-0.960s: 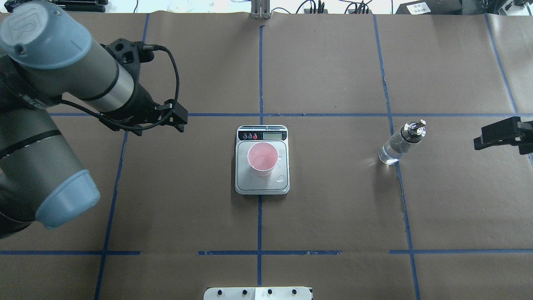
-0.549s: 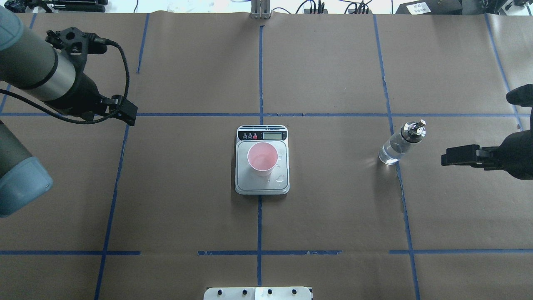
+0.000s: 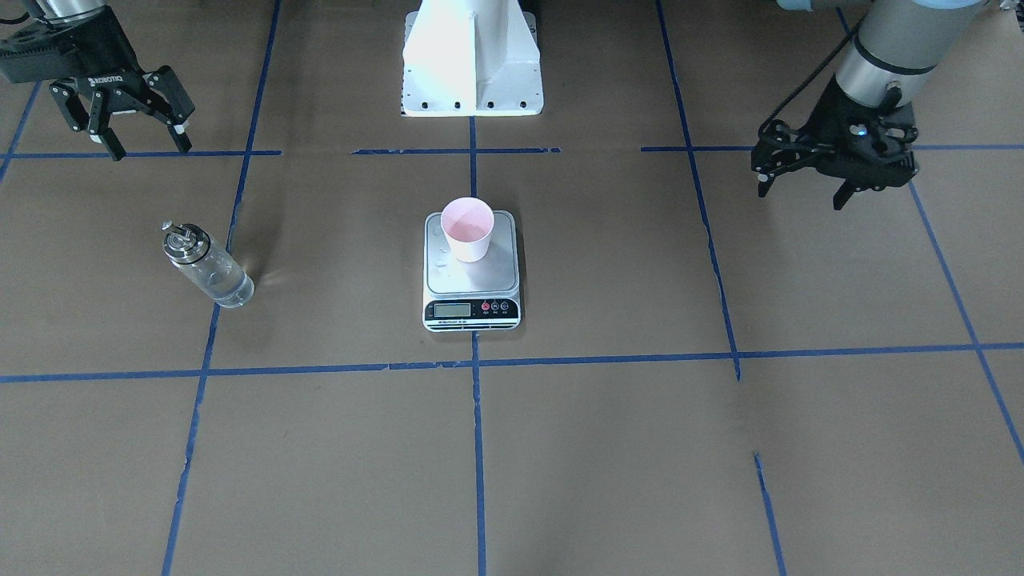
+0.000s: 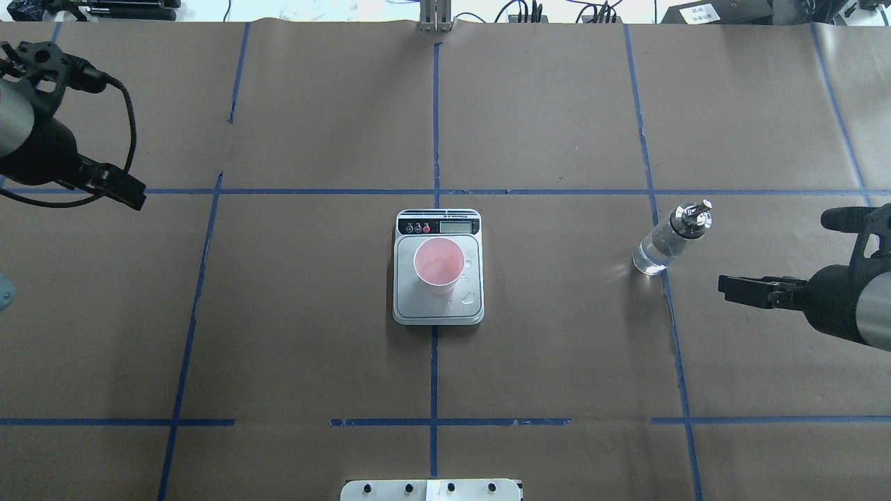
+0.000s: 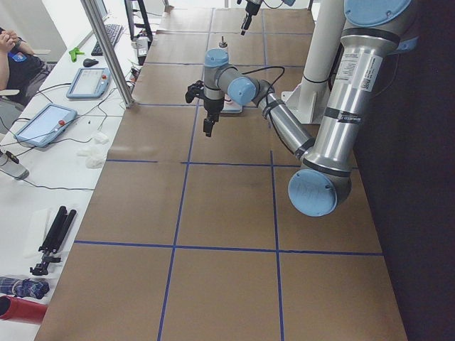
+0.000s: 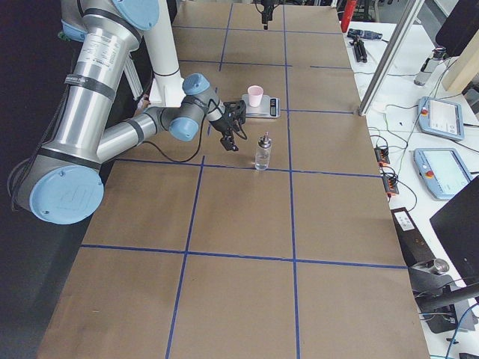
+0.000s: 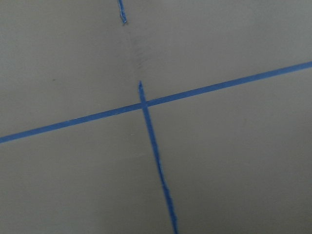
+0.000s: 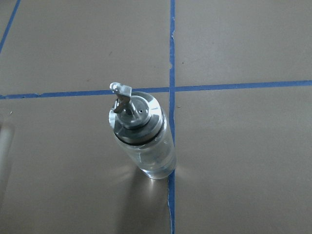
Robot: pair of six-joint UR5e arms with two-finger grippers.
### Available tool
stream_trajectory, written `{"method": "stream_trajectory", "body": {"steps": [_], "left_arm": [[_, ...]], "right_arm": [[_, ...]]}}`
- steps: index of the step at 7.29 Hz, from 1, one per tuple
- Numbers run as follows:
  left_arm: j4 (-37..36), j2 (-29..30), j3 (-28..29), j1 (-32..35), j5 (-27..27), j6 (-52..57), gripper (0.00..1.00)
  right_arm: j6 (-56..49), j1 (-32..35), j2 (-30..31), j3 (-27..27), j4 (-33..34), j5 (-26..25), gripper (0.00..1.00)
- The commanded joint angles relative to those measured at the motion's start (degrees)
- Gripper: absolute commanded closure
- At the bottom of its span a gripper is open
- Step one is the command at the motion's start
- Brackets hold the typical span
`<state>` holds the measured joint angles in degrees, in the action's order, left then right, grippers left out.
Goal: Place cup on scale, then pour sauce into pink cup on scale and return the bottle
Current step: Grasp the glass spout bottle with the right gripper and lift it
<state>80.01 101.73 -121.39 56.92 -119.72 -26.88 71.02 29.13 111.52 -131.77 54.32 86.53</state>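
Left tool (image 3: 800,198) hangs above the brown paper-covered bench (image 4: 557,348) near the left end, fingers spread wide apart and nothing between them. Its wrist camera sees only bare paper and two blue tape lines (image 7: 146,105) that cross there.

At the middle of the bench lies the kitchen scale (image 4: 418,309), its display (image 4: 456,226) and round buttons (image 4: 418,227) on the strip facing away from the robot. The pale pink paper cup (image 4: 439,264) stands upright on the silver platform, a little toward the display end, with a faint sheen of clear sauce (image 4: 436,268) in its bottom. A few clear drops (image 4: 470,299) sit on the platform just beside the cup, on its right.

Farther right, well apart from the scale, the glass bottle (image 4: 665,242) stands upright on a blue tape line, metal collar and pour spout (image 8: 121,92) on top. How much it holds I cannot tell.

At the right end the right tool (image 3: 150,150) hovers clear of the bench, wide open and empty, near the bottle but not touching it; its wrist camera looks down on the bottle from above and to one side.
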Motion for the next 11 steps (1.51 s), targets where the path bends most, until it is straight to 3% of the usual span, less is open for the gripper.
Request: {"method": "stream_trajectory", "body": {"steps": [1, 2, 3, 6, 8, 11], "left_arm": [[0.2, -3.5, 0.3, 3.2, 0.1, 8.1, 0.00], [1.9, -4.9, 0.6, 3.8, 0.2, 9.5, 0.00], [6.6, -9.1, 1.0, 5.5, 0.1, 13.8, 0.00], [14.0, -14.2, 5.2, 10.7, 0.5, 23.9, 0.00], [22.6, -17.3, 12.8, 18.0, -0.2, 36.6, 0.00], [22.9, -16.1, 17.9, 22.2, -3.2, 39.8, 0.00]], "right_arm": [[3.2, -9.2, 0.1, 2.7, -3.0, -13.4, 0.00], [5.3, -14.7, -0.3, 4.6, -3.0, -23.7, 0.00], [6.2, -18.2, -0.5, 6.5, -3.2, -30.6, 0.00], [4.2, -18.8, -3.3, 14.8, -12.6, -36.2, 0.00], [-1.4, -18.8, -4.6, 18.8, -18.1, -38.7, 0.00], [-1.5, -18.8, -8.9, 23.2, -18.3, -41.4, 0.00]]}}
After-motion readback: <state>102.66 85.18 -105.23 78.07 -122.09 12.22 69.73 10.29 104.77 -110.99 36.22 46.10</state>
